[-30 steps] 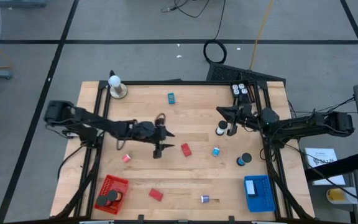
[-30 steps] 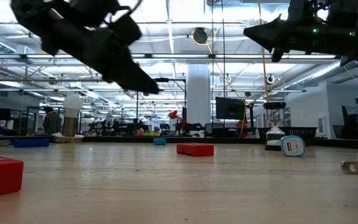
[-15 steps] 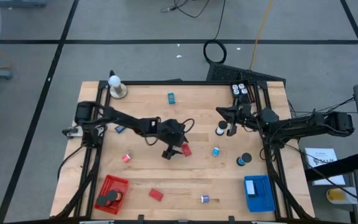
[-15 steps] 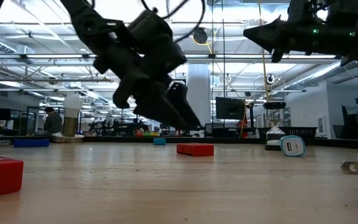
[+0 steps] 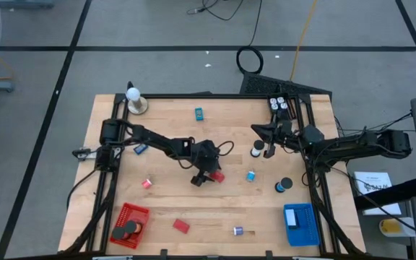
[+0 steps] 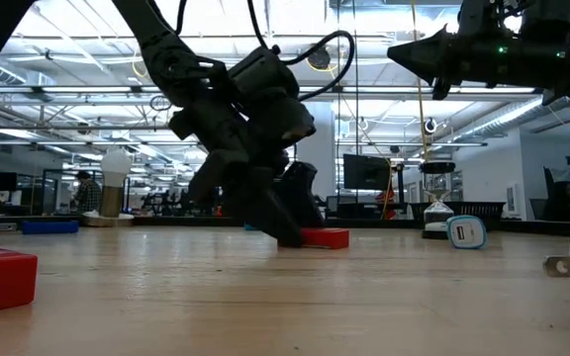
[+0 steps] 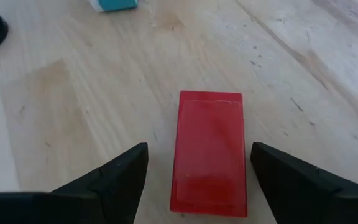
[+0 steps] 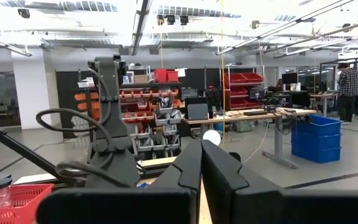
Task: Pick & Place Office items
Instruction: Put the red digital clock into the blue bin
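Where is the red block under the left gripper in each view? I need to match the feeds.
High view: red block mid-table, at the open left gripper.
Low view: on the tabletop, centre, right of the gripper's fingertips.
Left wrist view: lengthwise between the two open fingers.
Right wrist view: not in it.
Shared landmark: the left gripper itself straddling the block.

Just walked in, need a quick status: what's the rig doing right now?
The left gripper is down at the table's middle, jaws open on either side of a red block, not yet closed on it. The right gripper is shut and empty, held up over the table's right side. Other small pieces lie scattered on the table; a red basket and a blue basket sit at the near edge.
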Controlling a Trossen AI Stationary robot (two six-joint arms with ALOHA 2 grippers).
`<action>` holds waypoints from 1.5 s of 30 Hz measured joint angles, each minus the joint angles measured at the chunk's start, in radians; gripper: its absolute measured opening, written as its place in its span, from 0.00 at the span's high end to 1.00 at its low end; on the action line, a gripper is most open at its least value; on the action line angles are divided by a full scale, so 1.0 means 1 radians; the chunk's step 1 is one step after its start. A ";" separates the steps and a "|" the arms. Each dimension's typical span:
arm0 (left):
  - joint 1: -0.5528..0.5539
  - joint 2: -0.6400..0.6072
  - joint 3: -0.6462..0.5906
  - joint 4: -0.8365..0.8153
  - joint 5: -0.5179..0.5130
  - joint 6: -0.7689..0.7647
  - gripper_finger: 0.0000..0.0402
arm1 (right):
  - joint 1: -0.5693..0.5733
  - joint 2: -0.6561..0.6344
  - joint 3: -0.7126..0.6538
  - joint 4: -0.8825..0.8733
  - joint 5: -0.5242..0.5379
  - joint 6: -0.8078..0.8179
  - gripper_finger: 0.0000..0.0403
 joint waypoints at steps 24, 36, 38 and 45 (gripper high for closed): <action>-0.162 -0.003 -0.014 0.133 -0.113 -0.213 0.61 | 0.079 -0.006 0.126 -0.314 0.017 0.008 1.00; -0.216 0.068 -0.012 0.292 -0.153 -0.268 0.48 | 0.374 0.160 0.484 -1.128 0.373 0.295 1.00; -0.214 0.049 -0.013 0.255 -0.155 -0.271 0.41 | 0.401 0.213 0.534 -1.198 0.372 0.346 1.00; -0.232 -0.096 -0.091 0.168 -0.159 -0.227 0.39 | 0.470 0.378 0.708 -1.446 0.358 0.482 0.89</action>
